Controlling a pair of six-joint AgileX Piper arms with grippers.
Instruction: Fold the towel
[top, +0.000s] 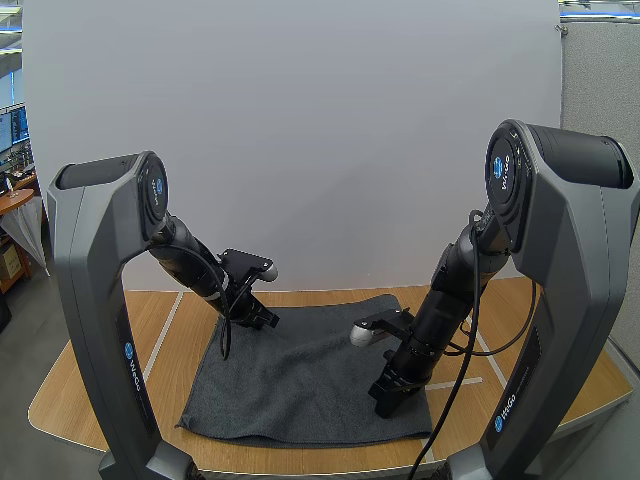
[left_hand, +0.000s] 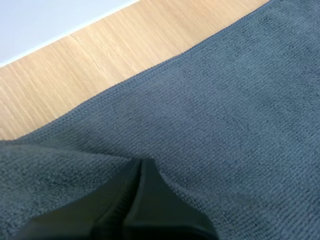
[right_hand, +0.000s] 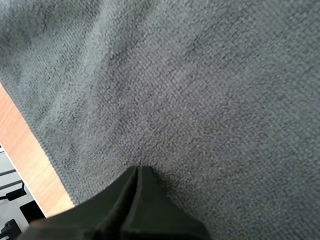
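A dark grey towel (top: 310, 375) lies spread on the wooden table (top: 120, 385). My left gripper (top: 268, 322) is down at the towel's far left edge. In the left wrist view its fingers (left_hand: 141, 161) meet in one dark wedge with a raised ridge of towel (left_hand: 225, 115) running into the tip. My right gripper (top: 383, 405) is down on the towel's near right part. In the right wrist view its fingers (right_hand: 137, 168) are closed together, and the towel (right_hand: 200, 90) puckers faintly around the tip.
Bare wood (left_hand: 100, 55) runs along the towel's far edge, and a strip of wood (right_hand: 30, 160) borders the towel near the right gripper. The table's front edge (top: 300, 468) is close below the towel. A white wall (top: 320, 150) stands behind.
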